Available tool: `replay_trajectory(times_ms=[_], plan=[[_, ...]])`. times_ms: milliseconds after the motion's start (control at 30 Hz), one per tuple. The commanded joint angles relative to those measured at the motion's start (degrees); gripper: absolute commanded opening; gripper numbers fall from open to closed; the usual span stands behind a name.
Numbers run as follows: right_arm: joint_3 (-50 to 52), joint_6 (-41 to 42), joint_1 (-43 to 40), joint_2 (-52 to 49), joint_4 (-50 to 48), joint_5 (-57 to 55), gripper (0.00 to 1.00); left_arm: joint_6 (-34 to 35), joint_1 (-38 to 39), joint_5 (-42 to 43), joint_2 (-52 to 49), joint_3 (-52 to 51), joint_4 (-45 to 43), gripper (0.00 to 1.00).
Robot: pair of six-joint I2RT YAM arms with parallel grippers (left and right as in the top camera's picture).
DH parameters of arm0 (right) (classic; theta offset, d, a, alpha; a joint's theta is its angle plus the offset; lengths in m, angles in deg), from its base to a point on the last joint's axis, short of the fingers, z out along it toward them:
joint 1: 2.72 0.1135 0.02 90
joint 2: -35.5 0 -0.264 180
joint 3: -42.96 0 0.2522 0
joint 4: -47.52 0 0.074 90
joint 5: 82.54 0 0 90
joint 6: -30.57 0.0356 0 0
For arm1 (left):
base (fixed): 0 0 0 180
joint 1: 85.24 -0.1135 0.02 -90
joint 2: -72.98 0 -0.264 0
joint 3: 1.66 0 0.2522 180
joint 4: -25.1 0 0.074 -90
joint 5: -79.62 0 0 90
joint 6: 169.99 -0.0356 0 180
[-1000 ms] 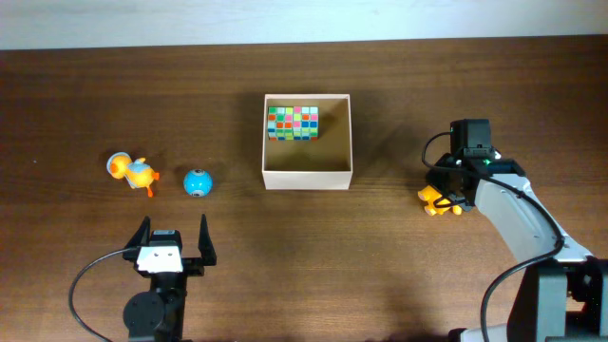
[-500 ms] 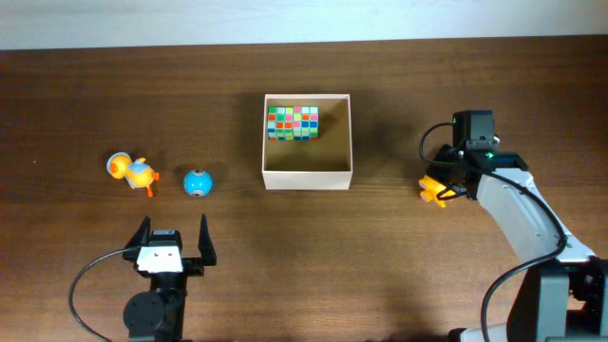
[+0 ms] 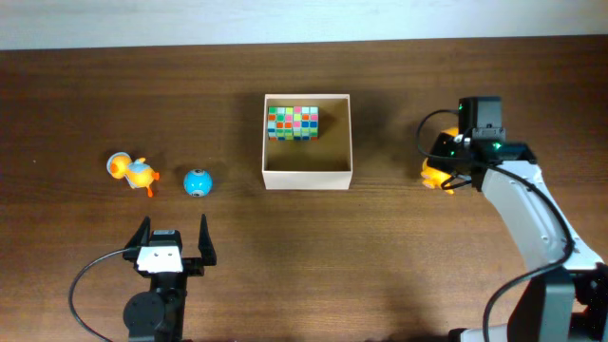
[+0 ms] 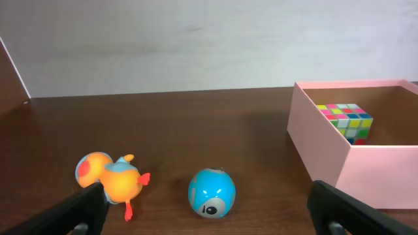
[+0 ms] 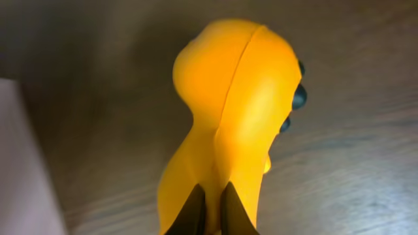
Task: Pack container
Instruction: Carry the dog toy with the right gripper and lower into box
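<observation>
The container [image 3: 307, 175] is a cream-walled open box at the table's middle; it also shows at the right in the left wrist view [image 4: 326, 153]. A multicoloured cube [image 3: 293, 122] lies in its far part. My right gripper [image 3: 443, 172] is shut on a yellow toy [image 5: 225, 124] and holds it above the table, right of the container. An orange duck toy [image 3: 131, 173] and a blue ball [image 3: 197, 181] lie left of the container. My left gripper [image 3: 174, 240] is open and empty, near the front edge, below the ball [image 4: 211, 192].
The brown wooden table [image 3: 76, 95] ends at a pale wall along the far edge. A black cable loops by each arm's gripper.
My right gripper has lifted the yellow toy off the table and moved it a little away from the front edge. The left arm has not moved.
</observation>
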Motion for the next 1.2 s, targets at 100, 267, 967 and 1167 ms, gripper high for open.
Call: replay_trajectory(times_ms=[100,267,967,1167], plan=[[-10.56,-8.61,-0.20,3.21,7.10,16.48,0.04,-0.87,0.24,-0.17,0.48,-0.42,0.02,0.99],[-17.59,-14.14,2.23,3.32,13.31,24.06,0.04,-0.87,0.24,-0.17,0.48,-0.42,0.02,0.99],[-30.56,-23.63,31.71,1.84,12.28,30.10,0.04,-0.87,0.24,-0.17,0.48,-0.42,0.02,0.99],[-30.51,-2.36,32.44,-1.97,3.91,19.78,0.04,-0.87,0.24,-0.17,0.48,-0.42,0.02,0.99]])
